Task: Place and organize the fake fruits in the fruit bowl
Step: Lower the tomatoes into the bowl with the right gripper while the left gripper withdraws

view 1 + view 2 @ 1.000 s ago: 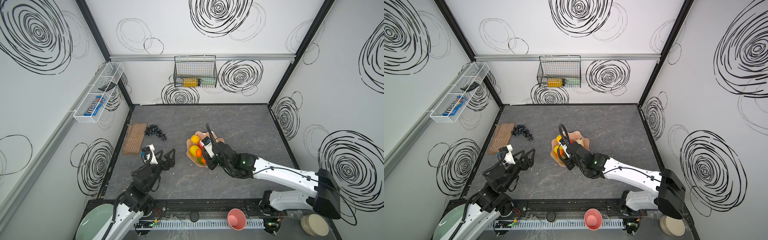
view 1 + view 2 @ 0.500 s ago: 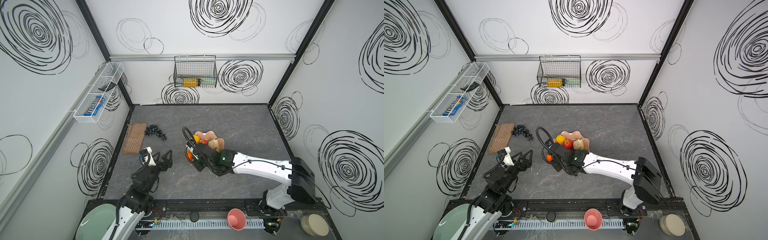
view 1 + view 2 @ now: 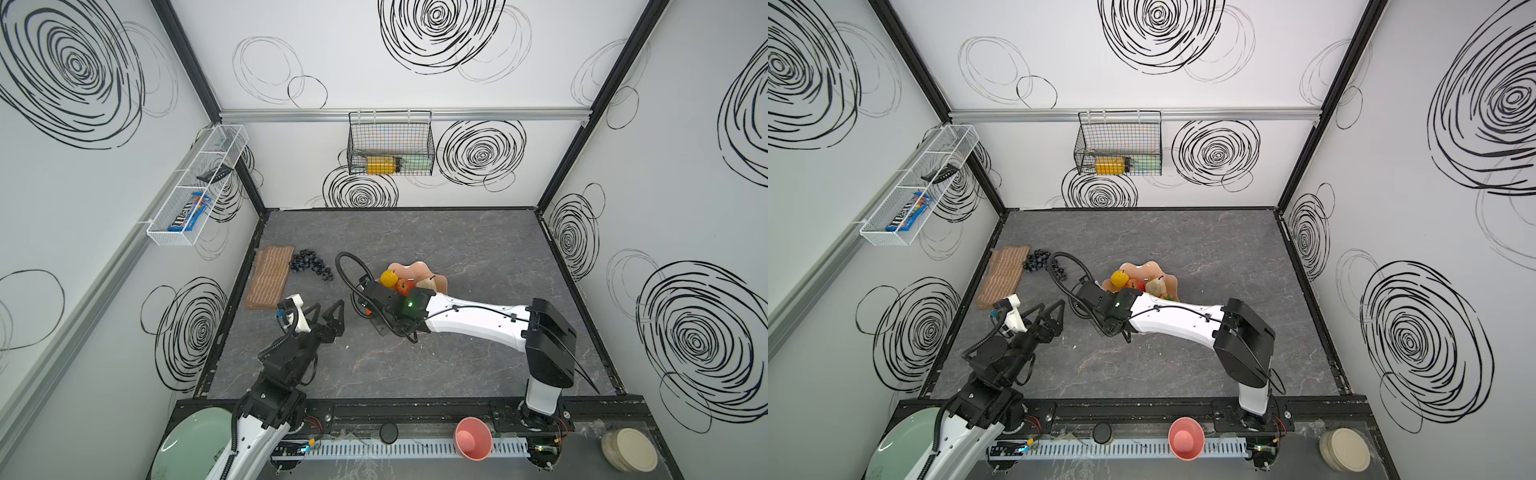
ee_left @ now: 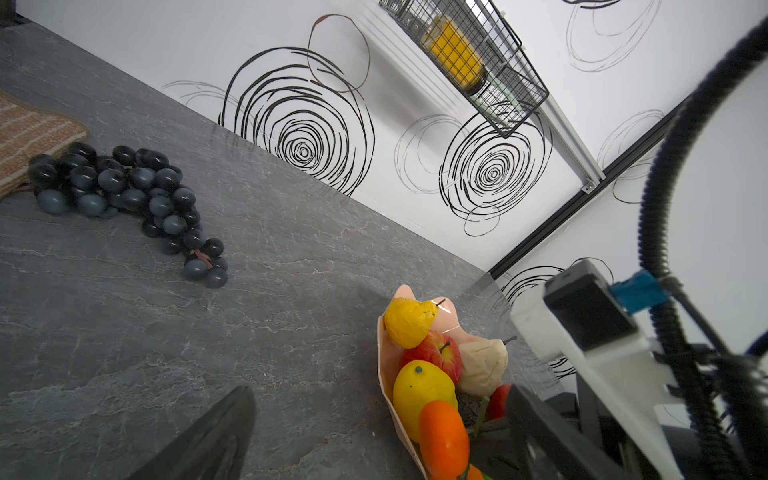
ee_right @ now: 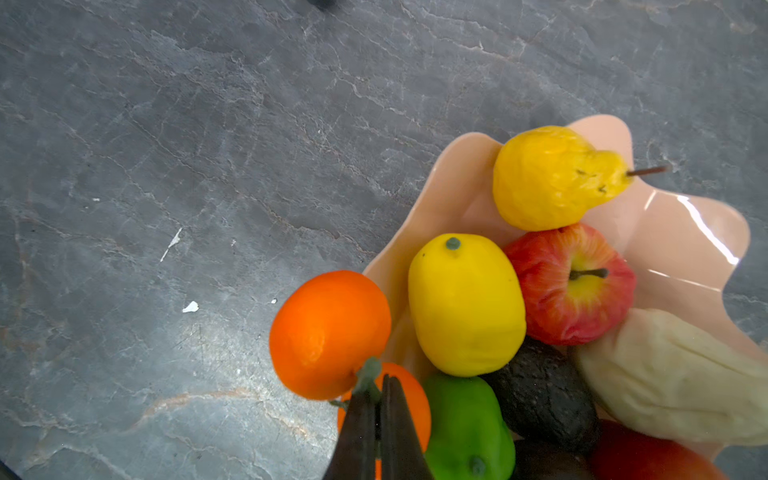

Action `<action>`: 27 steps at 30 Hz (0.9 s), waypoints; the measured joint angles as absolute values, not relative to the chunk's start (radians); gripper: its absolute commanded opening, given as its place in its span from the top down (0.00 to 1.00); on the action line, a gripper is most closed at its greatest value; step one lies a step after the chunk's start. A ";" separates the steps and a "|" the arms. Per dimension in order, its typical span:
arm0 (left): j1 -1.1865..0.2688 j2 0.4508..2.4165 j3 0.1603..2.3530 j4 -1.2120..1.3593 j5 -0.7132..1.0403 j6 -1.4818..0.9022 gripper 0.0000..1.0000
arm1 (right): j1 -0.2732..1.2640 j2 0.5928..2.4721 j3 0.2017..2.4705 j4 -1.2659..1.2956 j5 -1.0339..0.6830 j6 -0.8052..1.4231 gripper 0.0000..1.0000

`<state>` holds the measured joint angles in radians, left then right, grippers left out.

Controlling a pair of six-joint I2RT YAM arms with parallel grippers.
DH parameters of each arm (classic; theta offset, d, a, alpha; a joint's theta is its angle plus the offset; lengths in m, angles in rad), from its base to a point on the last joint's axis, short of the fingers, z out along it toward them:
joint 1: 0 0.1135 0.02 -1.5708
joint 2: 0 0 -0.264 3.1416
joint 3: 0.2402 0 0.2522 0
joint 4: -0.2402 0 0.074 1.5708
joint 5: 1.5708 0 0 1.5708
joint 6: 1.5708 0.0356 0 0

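Over the last second the right fingers have swept from above the middle of the fruit bowl out past its rim. The bowl now lies to their right and a little beyond them. The orange has gone with them. It sat among the other fruit before and now hangs just ahead of them, outside the rim. It seems to be carried by its green stem, though the pinch is half hidden. The right elbow has swung in behind the fingers. The red apple and beige pear, covered by the arm before, now show.
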<state>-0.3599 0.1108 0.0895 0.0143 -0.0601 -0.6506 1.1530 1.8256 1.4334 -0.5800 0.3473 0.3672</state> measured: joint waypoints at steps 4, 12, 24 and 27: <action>-0.364 0.110 0.089 0.015 -0.060 -0.651 0.02 | 1.145 1.825 1.434 -0.584 0.354 0.379 0.99; -0.364 0.110 0.089 0.015 -0.060 -0.651 0.03 | 1.124 1.826 1.433 -0.584 0.355 0.396 0.98; -0.364 0.110 0.089 0.015 -0.060 -0.651 0.03 | 1.122 1.838 1.438 -0.591 0.384 0.396 0.90; -0.364 0.110 0.088 0.015 -0.060 -0.651 0.03 | 1.122 1.853 1.447 -0.591 0.387 0.393 0.86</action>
<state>-0.3645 0.1104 0.0883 0.0151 -0.0601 -0.6506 1.1217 1.8534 1.4467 -0.5911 0.3866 0.3935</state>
